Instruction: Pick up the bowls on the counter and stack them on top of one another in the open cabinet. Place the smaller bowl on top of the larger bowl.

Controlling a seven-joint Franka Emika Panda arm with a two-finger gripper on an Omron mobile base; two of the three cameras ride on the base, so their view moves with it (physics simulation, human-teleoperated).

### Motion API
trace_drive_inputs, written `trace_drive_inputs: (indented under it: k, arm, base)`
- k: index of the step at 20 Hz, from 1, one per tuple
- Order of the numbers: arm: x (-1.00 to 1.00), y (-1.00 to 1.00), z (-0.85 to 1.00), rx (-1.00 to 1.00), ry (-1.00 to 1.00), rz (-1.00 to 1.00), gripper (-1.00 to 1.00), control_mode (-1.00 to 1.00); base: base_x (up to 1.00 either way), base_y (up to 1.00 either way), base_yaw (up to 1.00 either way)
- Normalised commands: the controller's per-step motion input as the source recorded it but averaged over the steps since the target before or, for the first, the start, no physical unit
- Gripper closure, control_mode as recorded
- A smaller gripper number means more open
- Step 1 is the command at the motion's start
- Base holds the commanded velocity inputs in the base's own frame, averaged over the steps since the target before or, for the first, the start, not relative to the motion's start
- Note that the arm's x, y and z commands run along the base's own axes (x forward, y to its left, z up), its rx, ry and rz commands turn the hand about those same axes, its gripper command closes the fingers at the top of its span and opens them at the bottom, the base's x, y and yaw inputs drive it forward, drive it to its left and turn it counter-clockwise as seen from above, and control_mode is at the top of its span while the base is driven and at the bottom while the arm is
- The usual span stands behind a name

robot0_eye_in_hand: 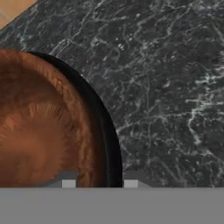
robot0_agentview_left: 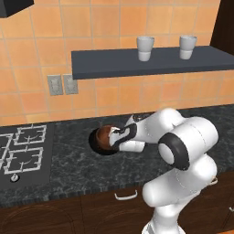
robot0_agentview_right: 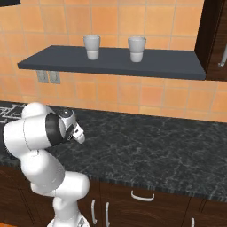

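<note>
Reddish-brown smaller bowl [robot0_eye_in_hand: 35, 131] sits inside the larger bowl [robot0_eye_in_hand: 107, 135], directly under the gripper [robot0_eye_in_hand: 99, 183].
Its two tips straddle both rims, spread narrowly and gripping them; judged step: grasping on the counter [robot0_eye_in_hand: 166, 87]. Next: lift toward the open cabinet [robot0_agentview_left: 151, 61].

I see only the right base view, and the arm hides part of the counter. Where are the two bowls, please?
Observer: In the left base view, the larger bowl stands on the counter, to the right of the stove.
Operator: And the smaller bowl?
Observer: The smaller bowl sits inside the black one's rim.
Operator: Where is the end effector?
Observer: The end effector is low over them, with its fingertips apart and both rims between them.
</note>
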Motion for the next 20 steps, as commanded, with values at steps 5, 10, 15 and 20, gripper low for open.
trace_drive_inputs:
  k: [5,10,15,20]
  arm:
    - [-1.00,-0.41,0.79,0.19,-0.11,-0.19,1.00,-1.00]
    - [-1.00,-0.34,1.00,0.23,-0.12,-0.20,1.00,-1.00]
    - [-1.00,-0.33,1.00,0.21,-0.05,-0.15,1.00,-1.00]
    - [-0.98,-0.31,1.00,0.16,-0.01,-0.12,1.00,-1.00]
  base:
    - [0.00,0.00,0.00]
    - [0.00,0.00,0.00]
    - [0.00,0.00,0.00]
    - [0.00,0.00,0.00]
